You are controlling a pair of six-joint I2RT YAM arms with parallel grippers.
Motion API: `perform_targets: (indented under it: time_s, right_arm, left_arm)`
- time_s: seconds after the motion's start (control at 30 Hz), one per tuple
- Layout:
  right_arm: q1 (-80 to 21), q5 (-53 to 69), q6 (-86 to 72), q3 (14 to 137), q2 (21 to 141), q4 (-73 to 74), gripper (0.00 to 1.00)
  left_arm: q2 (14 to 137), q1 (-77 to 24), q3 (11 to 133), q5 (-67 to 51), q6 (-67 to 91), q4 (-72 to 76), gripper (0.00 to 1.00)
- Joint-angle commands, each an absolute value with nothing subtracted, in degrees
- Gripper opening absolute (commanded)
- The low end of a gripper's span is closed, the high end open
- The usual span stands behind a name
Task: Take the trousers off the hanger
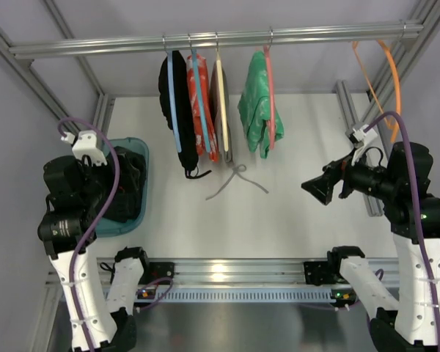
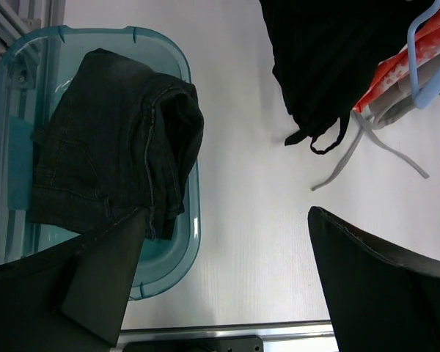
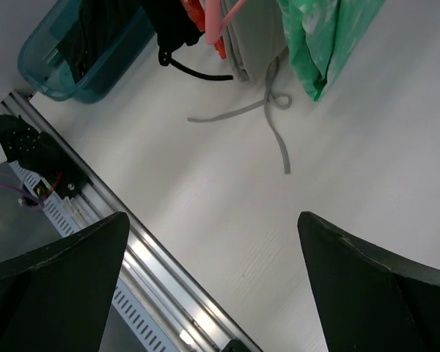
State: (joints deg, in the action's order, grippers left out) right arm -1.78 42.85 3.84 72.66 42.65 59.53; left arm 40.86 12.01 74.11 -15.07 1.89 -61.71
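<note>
Nearest, at 8 o'clock: left hand [image 2: 227, 213], spread wide and gripping nothing, hovering over a teal tub [image 1: 143, 158] on the bench [image 1: 293, 220]. Inside the tub, folded dark jeans [image 2: 110, 147]. At 3 o'clock: right hand [image 1: 317, 192], also spread wide and empty, pointing toward 9 o'clock above bare bench, well apart from all garments.

Further, near the middle of the bench: a grey cord [image 1: 238, 180], coming from under the hanging clothes and lying flat.

Farthest, across 12 o'clock: a metal rail [image 1: 279, 35] with garments in a row. At 11 o'clock, leftmost on the rail: the trousers [image 1: 182, 139], black, draped on the hanger [image 1: 174, 110], slim and light blue, hooked over the rail. Under the trousers, a thin black drawstring [image 1: 198, 174], dangling close to the bench; cannot tell whether touching. Just beside, to the right: a red garment [image 1: 205, 117] on a blue hanger [image 1: 198, 88], then a grey garment [image 1: 225, 125] on a pale hanger [image 1: 220, 88]. Toward 1 o'clock: a green garment [image 1: 255, 110] on a pink hanger [image 1: 269, 95]. At 2 o'clock, apart from the rest: an orange hanger [image 1: 393, 81].
</note>
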Motion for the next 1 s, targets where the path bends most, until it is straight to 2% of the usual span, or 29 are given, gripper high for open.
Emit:
perform_targets:
  time_s: [0.0,0.13,0.4,0.5,0.63,0.67,0.77,0.97]
  right_arm:
    - [-2.64,42.45,4.13,74.79,43.68,57.66,0.99]
    - [-2.64,42.63,4.13,75.32,44.30,57.83,0.99]
    - [-2.72,42.19,4.66,76.82,46.93,58.18,0.99]
    - [-2.72,42.36,4.31,77.17,47.90,58.10,1.00]
    - [-2.90,42.01,4.22,78.13,48.69,58.18,1.00]
    - [-2.99,41.92,4.22,78.13,48.87,58.27,0.99]
    - [-3.16,41.84,4.31,78.31,49.22,58.36,0.99]
    - [-3.43,41.31,4.75,78.31,49.83,58.71,0.99]
  left_arm:
    - [42.89,12.13,77.86,-14.06,2.73,-59.59,0.98]
    - [46.40,12.13,81.91,-17.39,5.26,-55.21,0.98]
    - [52.28,12.13,85.08,-37.75,15.19,-40.45,0.96]
    - [53.26,12.13,81.40,-46.28,23.44,-29.47,0.93]
    - [53.88,12.04,73.40,-50.18,39.94,-11.46,0.91]
    - [54.05,12.04,69.73,-50.45,42.34,-3.60,0.91]
    - [54.58,12.04,65.93,-50.45,49.56,8.04,0.91]
    - [59.24,9.24,62.93,-51.60,56.86,16.87,0.88]
